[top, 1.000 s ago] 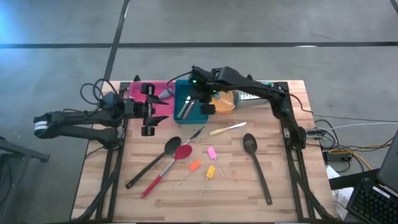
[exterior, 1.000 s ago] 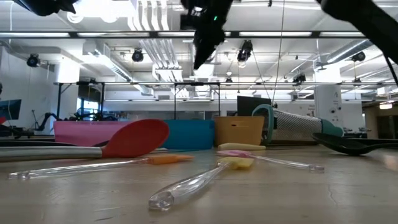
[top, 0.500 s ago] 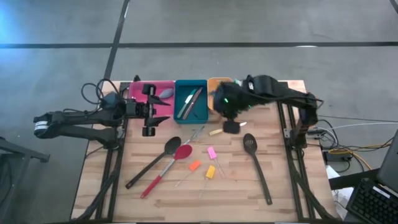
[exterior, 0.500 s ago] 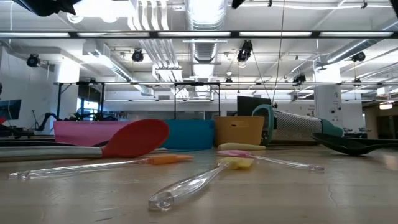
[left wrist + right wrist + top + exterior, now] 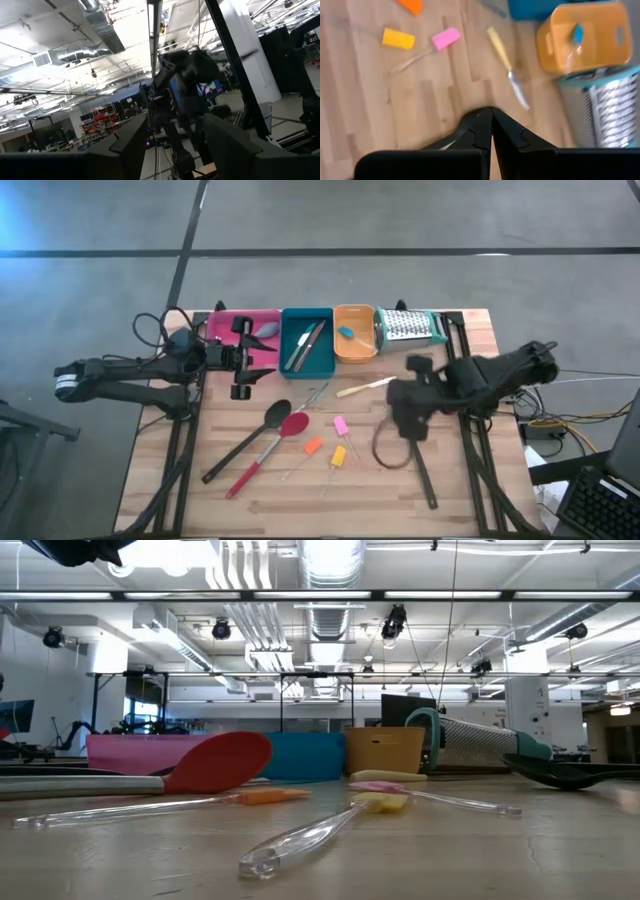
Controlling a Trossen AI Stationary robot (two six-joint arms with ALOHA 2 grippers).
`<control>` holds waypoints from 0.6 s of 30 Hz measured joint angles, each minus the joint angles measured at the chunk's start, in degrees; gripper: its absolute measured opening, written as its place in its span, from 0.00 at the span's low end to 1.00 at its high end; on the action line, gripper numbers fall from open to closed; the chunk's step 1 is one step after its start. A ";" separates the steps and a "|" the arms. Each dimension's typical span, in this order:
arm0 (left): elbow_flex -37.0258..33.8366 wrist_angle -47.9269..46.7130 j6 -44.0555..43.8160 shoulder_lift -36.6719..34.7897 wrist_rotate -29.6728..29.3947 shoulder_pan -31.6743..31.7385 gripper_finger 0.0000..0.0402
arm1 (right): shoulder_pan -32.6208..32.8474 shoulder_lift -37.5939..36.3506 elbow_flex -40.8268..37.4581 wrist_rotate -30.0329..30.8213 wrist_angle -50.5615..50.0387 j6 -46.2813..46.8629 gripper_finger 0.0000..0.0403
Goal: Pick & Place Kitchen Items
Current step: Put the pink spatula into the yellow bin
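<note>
A black ladle [image 5: 258, 432] and a red spoon [image 5: 268, 448] lie on the wooden table. Beside them lie pink [image 5: 341, 425], orange [image 5: 313, 447] and yellow [image 5: 339, 456] pieces and a yellow-handled knife [image 5: 365, 387]. My right gripper [image 5: 405, 418] hangs above the table over the black slotted turner, whose handle [image 5: 424, 478] shows. In the right wrist view the right gripper [image 5: 490, 111] is shut and empty. My left gripper [image 5: 240, 370] waits open beside the pink tray [image 5: 225, 320]. A grey-blue spatula [image 5: 266, 332] lies in that tray. Thin knives [image 5: 303, 345] lie in the teal tray and a blue piece [image 5: 347, 333] in the orange tray.
The pink tray, a teal tray [image 5: 325, 360] and an orange tray [image 5: 355, 352] stand in a row along the far edge. A metal grater [image 5: 410, 327] lies to their right. In the low view the red spoon's bowl [image 5: 215, 762] and the clear-handled pieces [image 5: 385, 802] lie nearest.
My right gripper has swung from above the teal tray toward the table's right and near edges. It passed the orange tray and now hangs over the slotted turner. The orange tray and grater, hidden under the arm before, now show. The arm has left the low view.
</note>
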 joint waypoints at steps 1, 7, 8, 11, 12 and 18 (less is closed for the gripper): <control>0.00 0.00 0.00 0.00 0.01 0.00 0.49 | 0.99 -1.02 -2.33 0.23 1.20 1.59 0.02; 0.00 0.00 0.00 0.02 0.00 0.00 0.49 | 4.59 -4.75 -16.37 1.83 15.60 7.09 0.02; 0.00 0.00 0.00 0.02 0.00 0.00 0.49 | 4.78 -4.92 -18.32 1.85 18.82 7.12 0.02; 0.00 0.01 0.00 0.02 0.00 0.00 0.49 | 4.68 -4.80 -23.73 1.86 29.02 5.94 0.02; 0.00 0.00 0.00 0.02 0.00 -0.02 0.49 | 4.50 -4.65 -25.39 1.97 32.29 4.66 0.02; 0.00 -0.02 0.00 0.02 0.02 -0.02 0.49 | 1.20 -2.86 -33.18 1.59 46.27 1.75 0.05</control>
